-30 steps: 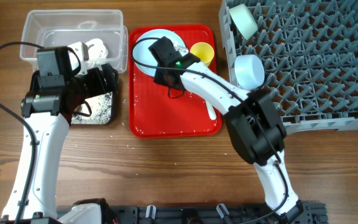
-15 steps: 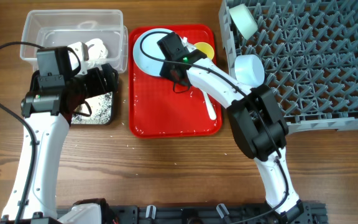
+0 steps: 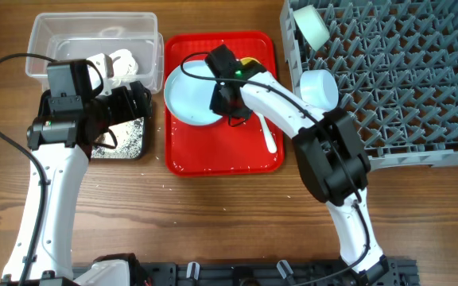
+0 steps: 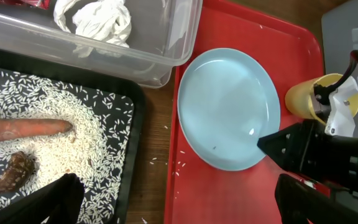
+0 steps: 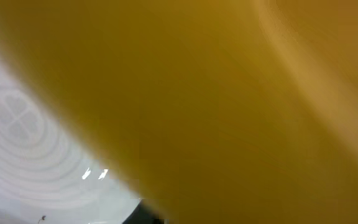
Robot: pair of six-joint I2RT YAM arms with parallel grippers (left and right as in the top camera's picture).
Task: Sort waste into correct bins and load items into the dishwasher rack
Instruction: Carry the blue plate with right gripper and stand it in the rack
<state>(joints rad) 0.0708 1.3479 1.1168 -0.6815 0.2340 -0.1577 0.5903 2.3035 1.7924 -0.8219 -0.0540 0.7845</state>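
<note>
The round light-blue plate [image 3: 189,94] is on the red tray, tilted, its right rim in my right gripper [image 3: 223,97], which is shut on it. In the left wrist view the plate [image 4: 227,106] has the black right finger [image 4: 281,146] at its edge. The yellow cup [image 4: 304,99] stands just behind it and fills the right wrist view [image 5: 229,93] as a blur. My left gripper [image 4: 179,205] is open and empty above the gap between the black bin [image 3: 124,143] and the tray. The black bin holds rice [image 4: 98,149], a carrot piece [image 4: 23,127] and a brown scrap [image 4: 14,171].
The clear tub [image 3: 94,36] holds the white tissue [image 4: 95,15] and a red wrapper edge [image 4: 17,2]. The white spoon [image 3: 269,139] lies on the red tray [image 3: 229,155]. The grey rack [image 3: 396,87] at right holds the light-blue bowl [image 3: 318,89] and the pale bowl [image 3: 310,25].
The plate has moved from the back of the tray forward and left, tilting, held by my right gripper. The left arm has not moved.
</note>
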